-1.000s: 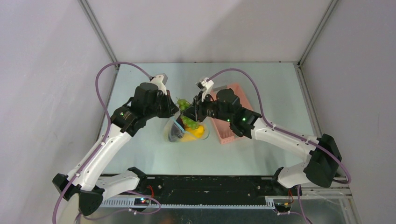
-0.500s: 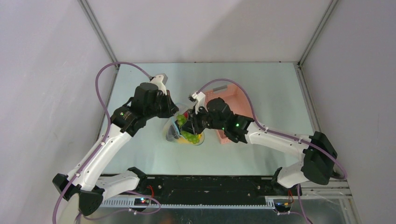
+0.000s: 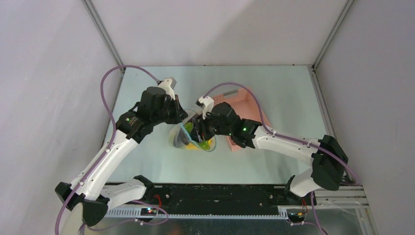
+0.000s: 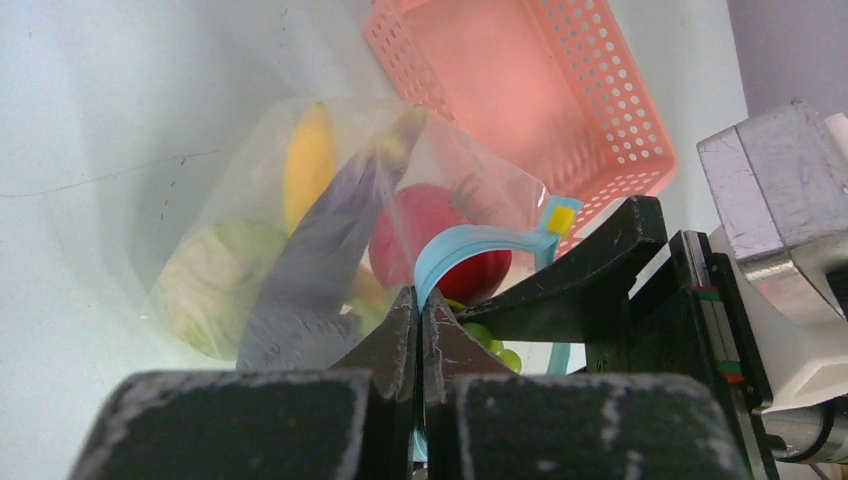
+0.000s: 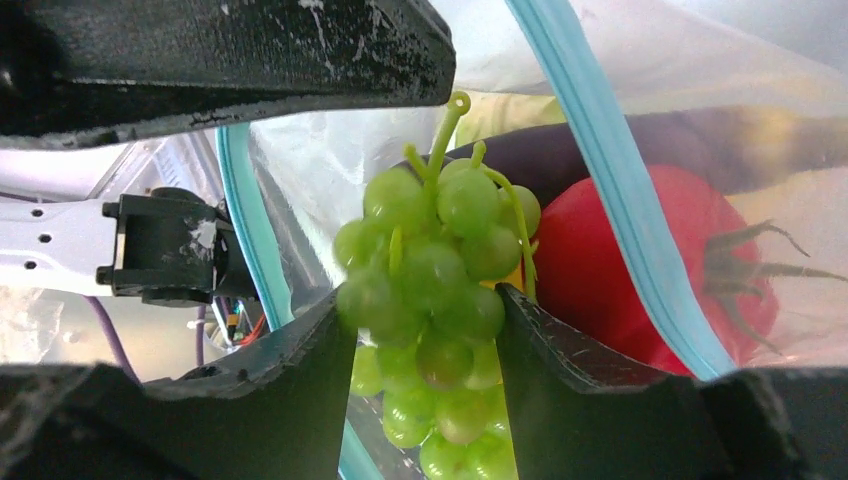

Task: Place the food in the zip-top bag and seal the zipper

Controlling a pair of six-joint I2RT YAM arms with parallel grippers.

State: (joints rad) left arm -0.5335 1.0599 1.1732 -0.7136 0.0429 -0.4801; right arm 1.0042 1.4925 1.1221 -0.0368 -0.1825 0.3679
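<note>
The clear zip-top bag [image 4: 300, 220] [image 3: 182, 139] lies mid-table with its mouth held open. My left gripper [image 4: 420, 300] [image 3: 183, 117] is shut on the light blue zipper [image 4: 470, 245] at the mouth's edge. My right gripper [image 5: 425, 325] [image 3: 195, 131] is shut on the green grapes [image 5: 430, 270] [image 3: 201, 143] and holds them in the bag's mouth. Inside the bag I see a red round fruit [image 4: 440, 235] [image 5: 640, 260], a yellow banana [image 4: 308, 160], a pale green cabbage [image 4: 215, 280] and a dark purple piece [image 4: 330, 230].
The pink plastic basket [image 4: 540, 90] [image 3: 247, 105] stands right of the bag, partly under my right arm. The enclosure's grey walls close in the table at the back and sides.
My right gripper has carried the grapes leftward and down from above the bag into its open mouth. The left gripper has stayed put, holding the zipper edge.
</note>
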